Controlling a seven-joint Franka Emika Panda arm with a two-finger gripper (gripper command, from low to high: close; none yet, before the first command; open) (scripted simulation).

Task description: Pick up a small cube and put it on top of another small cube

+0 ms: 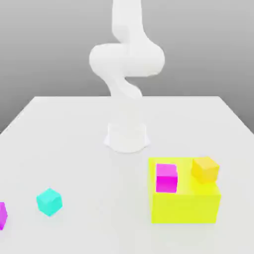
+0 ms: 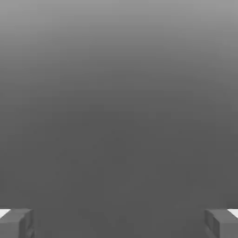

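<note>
Your gripper stood spread, empty; small cyan cube, near table's front edge, awaited approach.

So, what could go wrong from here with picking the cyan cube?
1. The cyan cube sits turned at an angle, so the open gripper may meet its corners and push it.
2. A magenta cube lies close beside it and could be bumped.
3. The magenta and orange cubes on the yellow block could be knocked off while stacking.
</note>
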